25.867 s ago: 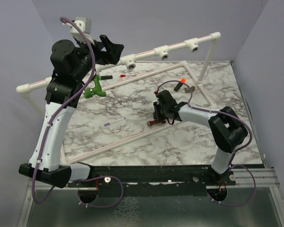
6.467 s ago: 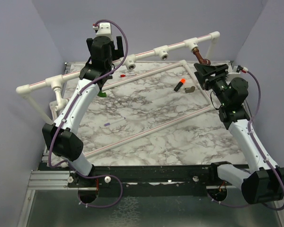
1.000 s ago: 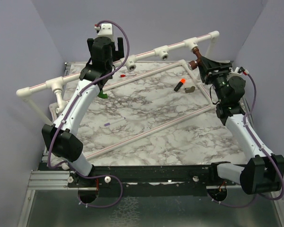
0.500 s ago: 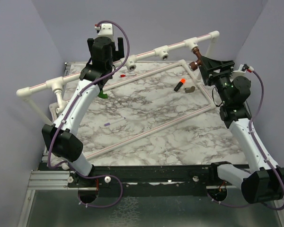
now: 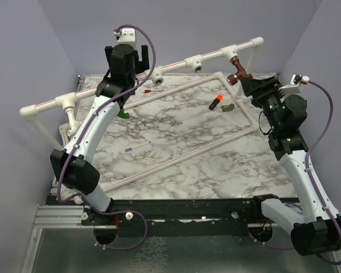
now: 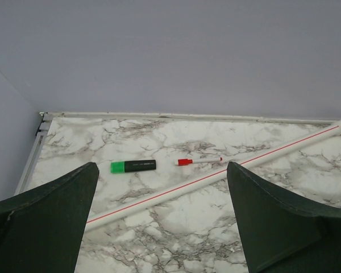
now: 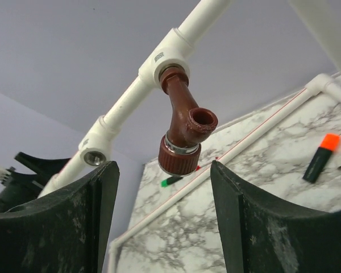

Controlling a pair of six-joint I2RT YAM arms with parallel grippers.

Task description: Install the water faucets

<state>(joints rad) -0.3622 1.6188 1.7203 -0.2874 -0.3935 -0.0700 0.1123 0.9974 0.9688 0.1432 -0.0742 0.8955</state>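
A dark reddish-brown water faucet (image 5: 237, 69) hangs screwed into the right tee (image 5: 232, 54) of the raised white pipe. In the right wrist view the same faucet (image 7: 183, 132) sits ahead of my right gripper (image 7: 162, 187), which is open and not touching it. Seen from above, the right gripper (image 5: 251, 81) is just right of that faucet. A green faucet (image 5: 123, 113) lies on the table, half hidden behind my left arm. What looks like a white faucet (image 5: 72, 118) hangs under the left tee. My left gripper (image 5: 126, 52) is open and empty by the pipe.
Two bare tees (image 5: 157, 73) (image 5: 198, 63) sit along the raised pipe. An orange-and-black marker (image 5: 216, 102) and a grey-brown bent piece (image 5: 228, 107) lie back right. A green highlighter (image 6: 133, 166), a red-capped pen (image 6: 199, 161) and a low pipe frame (image 6: 216, 177) lie on the marble top.
My right gripper has opened off the brown faucet and drawn back to the right. The faucet stays on its tee. The left arm has moved lower.
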